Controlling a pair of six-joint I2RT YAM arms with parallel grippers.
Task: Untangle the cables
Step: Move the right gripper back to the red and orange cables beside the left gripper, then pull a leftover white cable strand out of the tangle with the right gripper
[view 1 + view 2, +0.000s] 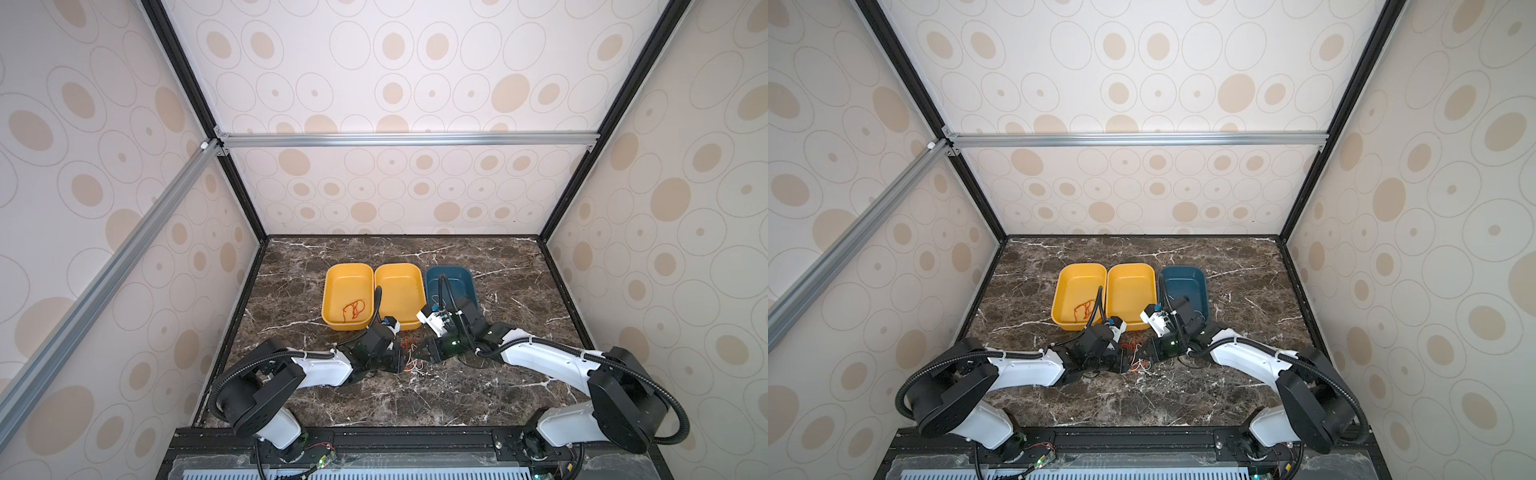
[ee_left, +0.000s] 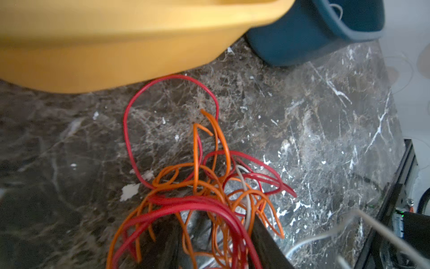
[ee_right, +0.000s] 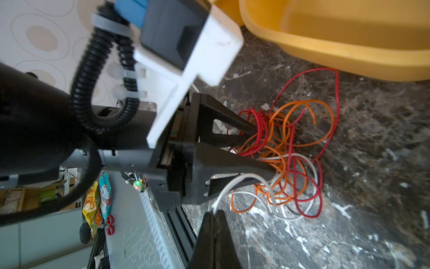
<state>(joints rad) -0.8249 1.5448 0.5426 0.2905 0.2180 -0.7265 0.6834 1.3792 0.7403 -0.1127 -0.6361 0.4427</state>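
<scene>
The cables lie as a tangle of thin red, orange and white loops on the marble, just in front of the middle yellow bin. My left gripper is pushed into the tangle, its fingers apart with red and orange strands running between and around them. From the other side, my right gripper is shut on the end of a white cable that leads back into the cables. Both grippers almost meet at the pile.
Three bins stand in a row behind the tangle. The left yellow bin holds a separate orange-red wire. Beside it are the middle yellow bin and a blue bin with a thin white wire. Patterned walls enclose the marble table.
</scene>
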